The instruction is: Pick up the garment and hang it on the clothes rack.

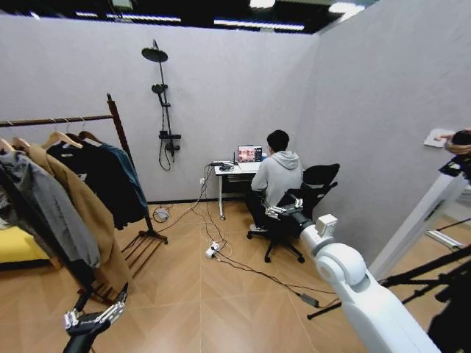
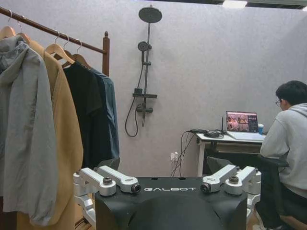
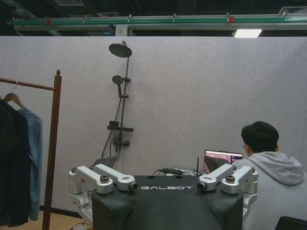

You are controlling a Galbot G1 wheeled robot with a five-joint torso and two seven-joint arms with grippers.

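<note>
The dark teal garment [image 1: 135, 179] hangs on a hanger at the right end of the clothes rack [image 1: 120, 131], beside a black jacket. The left wrist view shows this garment [image 2: 112, 115] next to the rack's post [image 2: 106, 53]. In the right wrist view the garment [image 3: 35, 158] hangs by the post [image 3: 52, 143]. My left gripper [image 1: 94, 318] is low at the front, near the rack's foot, open and empty [image 2: 170, 188]. My right gripper [image 1: 284, 210] is stretched forward toward the seated person, open and empty [image 3: 167, 186].
A grey hooded coat [image 1: 51, 213], a tan coat [image 1: 92, 213] and a black jacket [image 1: 96, 176] also hang on the rack. A person sits on an office chair [image 1: 309, 198] at a desk [image 1: 232, 170]. Cables [image 1: 221, 254] cross the floor. Tripod legs [image 1: 427, 276] stand at the right.
</note>
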